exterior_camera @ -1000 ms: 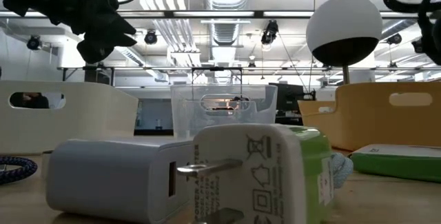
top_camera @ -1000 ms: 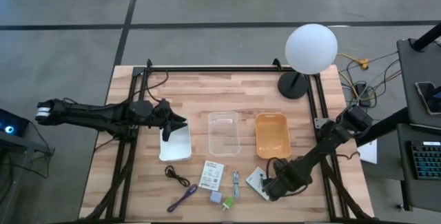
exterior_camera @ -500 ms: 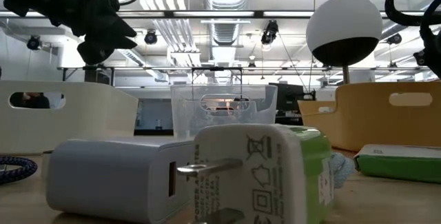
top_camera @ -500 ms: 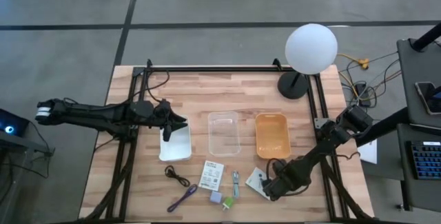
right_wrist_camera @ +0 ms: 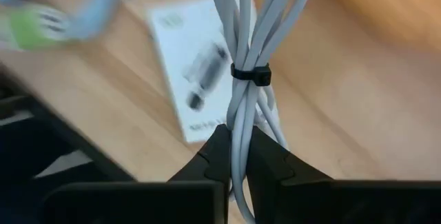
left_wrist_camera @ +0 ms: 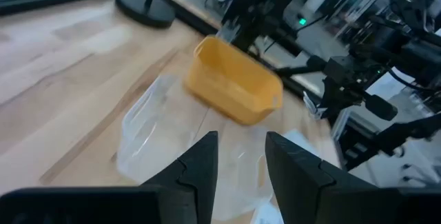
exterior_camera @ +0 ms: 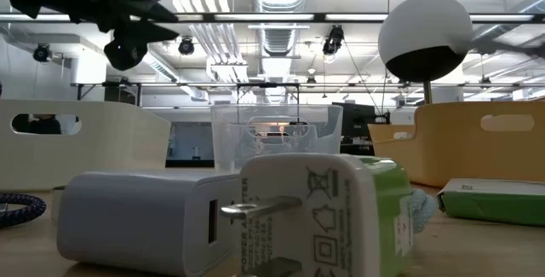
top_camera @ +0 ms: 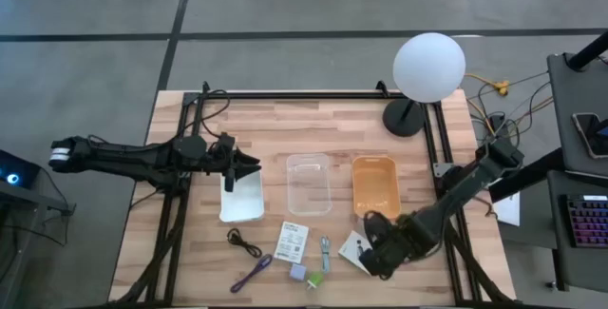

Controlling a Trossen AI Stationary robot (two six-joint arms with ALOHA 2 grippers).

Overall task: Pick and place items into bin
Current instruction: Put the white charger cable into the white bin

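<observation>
Above the white tray my left gripper hangs open with nothing between its fingers. At the table's near right, by a white packet with a green edge, my right gripper is shut on a white cable bundle bound by a black tie. A black cable, a purple cable, a printed white packet, a lavender cube and a green cube lie on the near part of the table. My right gripper pinches the white cable bundle between its two fingers, just below the black tie. The strands run on from the fingertips over the printed packet. I cannot tell whether the bundle is clear of the table.
A clear tray and an orange tray stand side by side at mid-table, right of the white tray. A round white lamp stands at the far right. Two chargers fill the front of the low view.
My left gripper has risen a little over the white tray. My right arm has shifted by the green-edged packet, and its upper part has left the low view.
</observation>
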